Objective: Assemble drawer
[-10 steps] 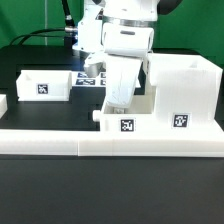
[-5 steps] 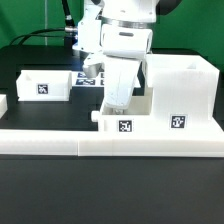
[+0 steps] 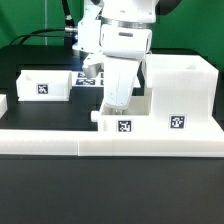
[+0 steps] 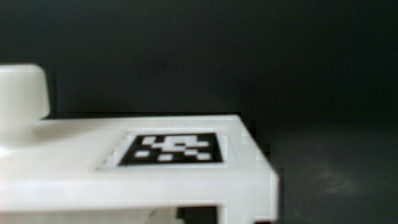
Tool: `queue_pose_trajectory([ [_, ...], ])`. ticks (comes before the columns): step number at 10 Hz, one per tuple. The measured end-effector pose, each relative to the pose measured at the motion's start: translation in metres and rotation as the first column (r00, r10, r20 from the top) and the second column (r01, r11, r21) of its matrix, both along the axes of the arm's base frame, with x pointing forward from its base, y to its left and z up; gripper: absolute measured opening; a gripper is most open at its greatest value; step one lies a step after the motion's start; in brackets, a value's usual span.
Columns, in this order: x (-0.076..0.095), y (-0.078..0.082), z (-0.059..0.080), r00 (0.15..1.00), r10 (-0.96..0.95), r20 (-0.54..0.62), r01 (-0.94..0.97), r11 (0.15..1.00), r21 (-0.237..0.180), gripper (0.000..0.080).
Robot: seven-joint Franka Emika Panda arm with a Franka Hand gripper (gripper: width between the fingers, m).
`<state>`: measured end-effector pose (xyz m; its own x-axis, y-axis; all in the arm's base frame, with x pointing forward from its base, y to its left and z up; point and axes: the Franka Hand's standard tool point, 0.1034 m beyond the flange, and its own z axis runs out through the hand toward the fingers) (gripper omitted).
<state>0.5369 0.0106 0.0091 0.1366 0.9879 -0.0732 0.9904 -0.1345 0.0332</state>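
Observation:
A small knobbed tray box (image 3: 127, 124) stands against the front rail, its tag facing the camera and its knob (image 3: 97, 115) on the exterior view's left. My gripper (image 3: 116, 106) reaches down into it and appears shut behind its front wall. The tall housing (image 3: 186, 88) stands touching the tray on the exterior view's right. A second tray box (image 3: 44, 85) sits apart on the exterior view's left. The wrist view shows the held tray's tagged face (image 4: 175, 150) and its knob (image 4: 18, 95) close up; my fingertips are mostly hidden there.
The long low white rail (image 3: 60, 144) runs across the front of the table. The marker board (image 3: 88, 82) lies flat behind the arm. Black cables hang at the back on the exterior view's left.
The tray box, the tall housing and my gripper have shifted very slightly towards the exterior view's left. Nothing else has moved.

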Motion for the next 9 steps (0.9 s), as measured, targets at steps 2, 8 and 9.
queue_pose_trajectory([
  [2, 0.0024, 0.0011, 0.0005, 0.999, 0.037, 0.003, -0.037, 0.999, -0.009, 0.0044],
  [8, 0.0034, -0.0036, 0.0004, 0.999, 0.047, 0.001, -0.047, 0.998, -0.028, 0.0050],
  [9, 0.0035, -0.0037, 0.0004, 0.999, 0.047, 0.001, -0.047, 0.999, -0.028, 0.0050],
])
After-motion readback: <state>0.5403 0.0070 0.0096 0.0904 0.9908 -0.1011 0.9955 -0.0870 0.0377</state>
